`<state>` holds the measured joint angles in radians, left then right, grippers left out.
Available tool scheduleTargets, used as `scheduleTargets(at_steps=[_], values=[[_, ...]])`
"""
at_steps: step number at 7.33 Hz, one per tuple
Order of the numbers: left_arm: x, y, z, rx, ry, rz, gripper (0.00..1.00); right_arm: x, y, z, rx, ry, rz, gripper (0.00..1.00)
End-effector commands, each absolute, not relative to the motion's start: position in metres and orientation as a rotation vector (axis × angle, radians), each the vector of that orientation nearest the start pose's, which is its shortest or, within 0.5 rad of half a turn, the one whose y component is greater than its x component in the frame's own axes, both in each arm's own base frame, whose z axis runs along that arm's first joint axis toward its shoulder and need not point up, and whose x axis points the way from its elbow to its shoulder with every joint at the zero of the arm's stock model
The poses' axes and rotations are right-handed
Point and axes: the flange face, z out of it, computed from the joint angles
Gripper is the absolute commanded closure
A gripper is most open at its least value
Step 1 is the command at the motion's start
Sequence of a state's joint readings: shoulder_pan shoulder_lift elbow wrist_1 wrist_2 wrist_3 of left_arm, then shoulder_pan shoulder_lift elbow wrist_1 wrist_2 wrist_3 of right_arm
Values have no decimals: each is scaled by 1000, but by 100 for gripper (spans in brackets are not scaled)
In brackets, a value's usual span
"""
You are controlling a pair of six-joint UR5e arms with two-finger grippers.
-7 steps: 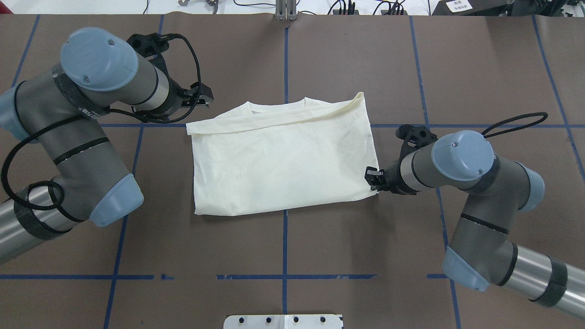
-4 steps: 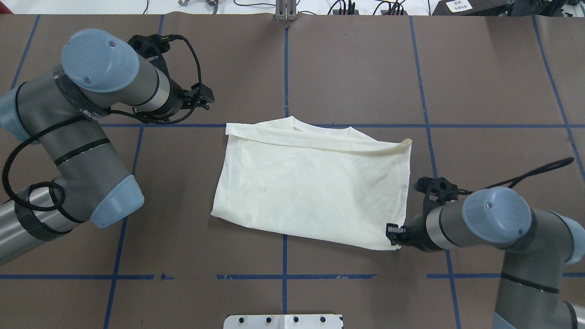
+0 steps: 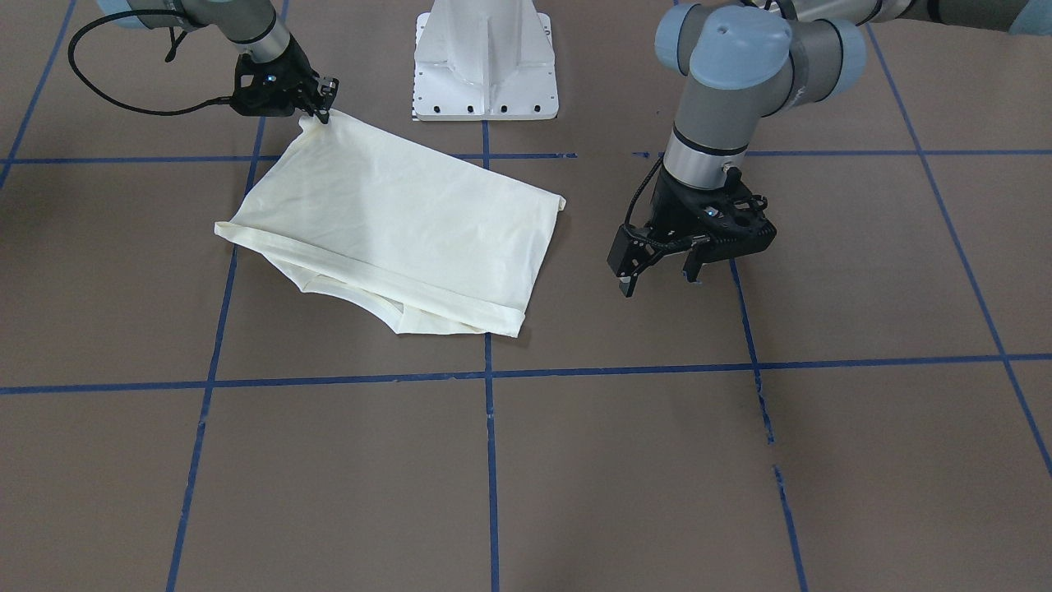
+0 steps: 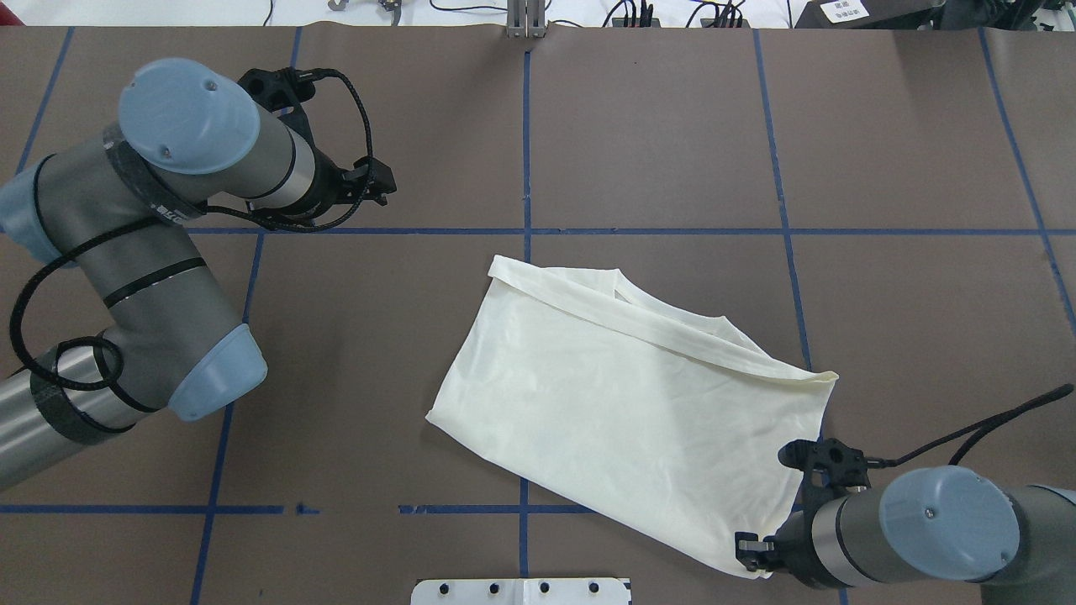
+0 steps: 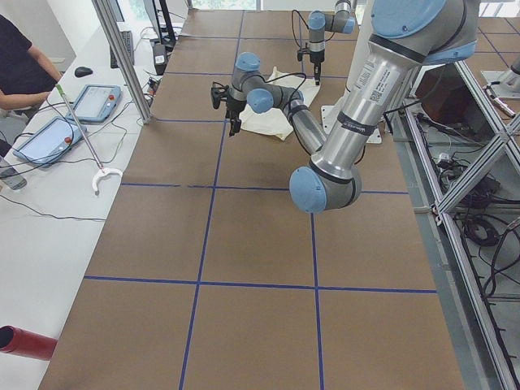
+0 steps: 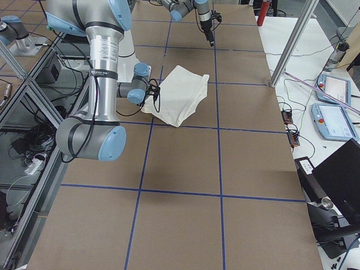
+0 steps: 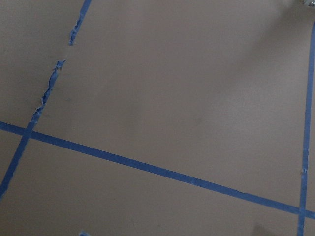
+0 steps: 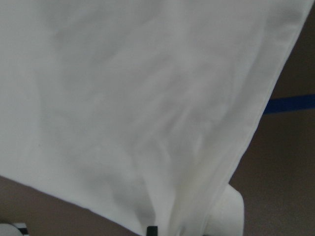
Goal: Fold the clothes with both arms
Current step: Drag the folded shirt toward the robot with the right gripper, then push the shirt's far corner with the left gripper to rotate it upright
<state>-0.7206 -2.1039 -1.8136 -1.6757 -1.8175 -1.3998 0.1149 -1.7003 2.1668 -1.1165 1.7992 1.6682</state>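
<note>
The clothes are one cream shirt (image 4: 639,412), folded plain side up and lying askew on the brown table, with its neckline (image 4: 626,294) on the far edge. My right gripper (image 4: 752,559) is shut on the shirt's near right corner, low by the robot's base; the front view shows that pinch (image 3: 320,111). Cream fabric (image 8: 138,108) fills the right wrist view. My left gripper (image 3: 660,279) hangs open and empty above bare table, well to the shirt's left (image 4: 382,183). The left wrist view holds only table and blue tape (image 7: 147,167).
The white pedestal base (image 3: 485,57) stands at the table's near edge, close to the held corner. Blue tape lines (image 4: 525,126) cross the brown table. A person (image 5: 20,65) sits at a side table with tablets (image 5: 93,101) beyond the far edge.
My right gripper has pulled the shirt's corner toward the robot and rightward; the shirt slid along and turned clockwise. The left arm has hardly moved.
</note>
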Motion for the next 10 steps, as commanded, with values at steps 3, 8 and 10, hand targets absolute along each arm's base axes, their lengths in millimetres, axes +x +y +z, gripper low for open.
scheduleTargets(at_steps=[3, 8, 10], values=[[506, -386, 242, -120, 957, -531, 3, -386, -244, 333, -38, -1060, 284, 0], [563, -306, 259, -232, 896, -566, 30, -379, -277, 307, 11, -1118, 339, 0], [562, -311, 266, -225, 886, -568, 58, -380, -278, 307, 12, -1118, 340, 0]])
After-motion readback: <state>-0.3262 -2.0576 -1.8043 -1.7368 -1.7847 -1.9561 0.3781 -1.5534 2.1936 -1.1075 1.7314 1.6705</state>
